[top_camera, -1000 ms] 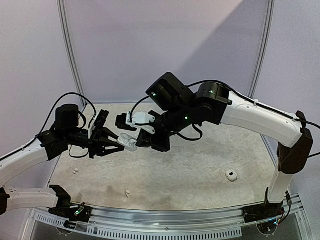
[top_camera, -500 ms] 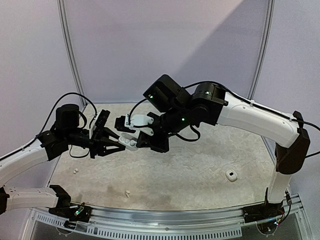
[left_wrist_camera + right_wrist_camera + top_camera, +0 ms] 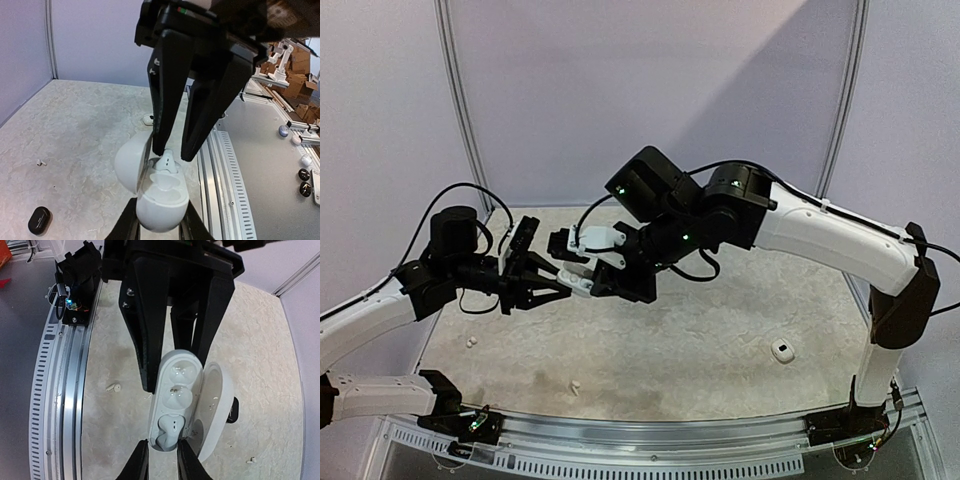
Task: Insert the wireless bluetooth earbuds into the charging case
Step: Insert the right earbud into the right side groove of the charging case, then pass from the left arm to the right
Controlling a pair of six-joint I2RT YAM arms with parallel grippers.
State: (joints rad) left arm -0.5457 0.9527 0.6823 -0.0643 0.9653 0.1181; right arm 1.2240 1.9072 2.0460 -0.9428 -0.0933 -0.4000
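One white earbud (image 3: 165, 162) sits in the open charging case (image 3: 161, 200), just under the right gripper (image 3: 173, 152), whose tips stand slightly apart; the left gripper (image 3: 159, 222) clamps the case.

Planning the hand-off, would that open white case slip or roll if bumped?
Glossy, rounded white case probably slips easily; the left fingers pinch just one end. Its pebble shape would likely rock if set down. The open lid may swing.
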